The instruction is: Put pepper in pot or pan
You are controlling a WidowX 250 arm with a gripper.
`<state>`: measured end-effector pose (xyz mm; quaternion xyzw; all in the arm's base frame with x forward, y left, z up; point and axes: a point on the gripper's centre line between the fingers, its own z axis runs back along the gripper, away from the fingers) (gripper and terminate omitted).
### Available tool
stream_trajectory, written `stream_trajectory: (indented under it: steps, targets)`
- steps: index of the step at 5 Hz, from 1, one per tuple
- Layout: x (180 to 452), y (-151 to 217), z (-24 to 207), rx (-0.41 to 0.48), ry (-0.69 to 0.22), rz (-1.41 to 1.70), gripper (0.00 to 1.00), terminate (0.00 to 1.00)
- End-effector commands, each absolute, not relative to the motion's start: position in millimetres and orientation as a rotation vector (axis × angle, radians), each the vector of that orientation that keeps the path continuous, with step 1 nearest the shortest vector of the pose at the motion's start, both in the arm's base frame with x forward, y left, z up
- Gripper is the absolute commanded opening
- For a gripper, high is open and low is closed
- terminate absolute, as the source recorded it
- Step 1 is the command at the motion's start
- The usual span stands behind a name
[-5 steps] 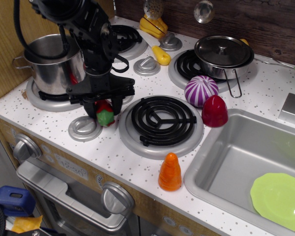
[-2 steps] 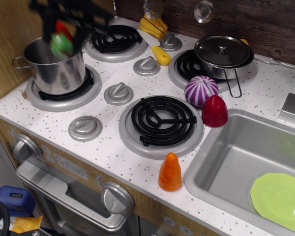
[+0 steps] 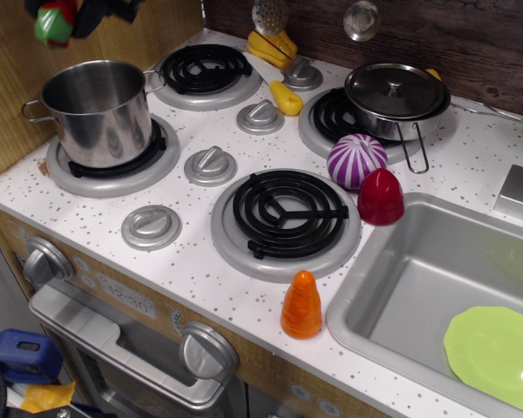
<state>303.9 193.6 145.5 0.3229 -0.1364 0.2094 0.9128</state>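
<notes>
The tall shiny steel pot [image 3: 96, 109] stands on the front left burner, and what shows of its inside is bare. My gripper [image 3: 59, 17] is at the top left corner, mostly cut off by the frame edge, high above and a little behind the pot. It is shut on the red pepper [image 3: 54, 21], whose green stem cap points down and left. The arm itself is out of view.
A lidded steel pan [image 3: 395, 97] sits on the back right burner. A purple striped toy [image 3: 356, 160] and a dark red dome toy [image 3: 380, 195] lie beside the sink [image 3: 436, 279]. An orange carrot [image 3: 302, 305] stands at the front edge. A green plate [image 3: 495, 353] lies in the sink.
My gripper lifted the pepper off the counter by the front knob, carried it up over the pot, and has now risen further up and left to the frame corner.
</notes>
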Motion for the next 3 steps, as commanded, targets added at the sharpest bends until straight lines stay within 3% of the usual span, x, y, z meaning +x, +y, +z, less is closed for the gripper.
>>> stream_trajectory:
  steps: [1, 2, 3]
  targets:
    - [315.1, 196.9, 130.2, 0.646, -0.443, 0.455, 1.0, 0.0]
    - [315.1, 196.9, 130.2, 0.646, -0.443, 0.455, 1.0, 0.0]
    - [315.1, 196.9, 130.2, 0.646, -0.443, 0.455, 1.0, 1.0]
